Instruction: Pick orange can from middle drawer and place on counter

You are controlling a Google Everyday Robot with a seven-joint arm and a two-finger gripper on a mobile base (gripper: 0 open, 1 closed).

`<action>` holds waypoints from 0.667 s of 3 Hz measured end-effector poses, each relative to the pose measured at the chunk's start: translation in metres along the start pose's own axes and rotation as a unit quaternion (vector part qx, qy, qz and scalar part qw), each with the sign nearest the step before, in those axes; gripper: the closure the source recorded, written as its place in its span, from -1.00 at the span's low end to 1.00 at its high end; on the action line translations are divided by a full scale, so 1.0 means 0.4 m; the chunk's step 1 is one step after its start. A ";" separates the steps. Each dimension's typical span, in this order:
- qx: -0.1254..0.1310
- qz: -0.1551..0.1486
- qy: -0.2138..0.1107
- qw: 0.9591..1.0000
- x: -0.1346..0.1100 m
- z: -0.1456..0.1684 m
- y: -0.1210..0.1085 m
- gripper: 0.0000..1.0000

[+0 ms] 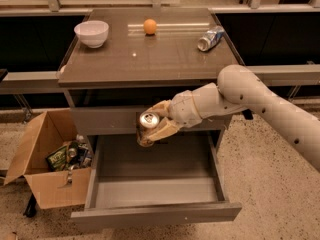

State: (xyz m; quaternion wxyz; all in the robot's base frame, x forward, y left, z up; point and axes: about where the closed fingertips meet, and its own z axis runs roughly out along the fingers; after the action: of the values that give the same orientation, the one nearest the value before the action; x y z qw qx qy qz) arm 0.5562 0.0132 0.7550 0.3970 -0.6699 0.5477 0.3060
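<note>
One gripper holds can, seemingly below counter.

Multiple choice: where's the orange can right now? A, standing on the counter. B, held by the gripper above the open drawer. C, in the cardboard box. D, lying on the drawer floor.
B: the gripper is shut on the orange can, holding it over the open middle drawer.

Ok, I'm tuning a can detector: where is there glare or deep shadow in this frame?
Camera view: glare streaks on the counter beside the orange ball; the orange can, gripped by the end effector above the open middle drawer, has a shining silver top; the cabinet front just under the counter is in dark shadow.
</note>
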 end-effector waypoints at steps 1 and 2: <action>0.000 0.000 0.000 1.000 0.000 0.000 0.000 1.00; 0.006 -0.006 0.021 1.000 -0.079 -0.070 -0.029 1.00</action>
State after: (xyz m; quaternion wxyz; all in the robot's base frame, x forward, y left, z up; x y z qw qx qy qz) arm 0.5600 0.0054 0.7980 0.3918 -0.6771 0.5533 0.2863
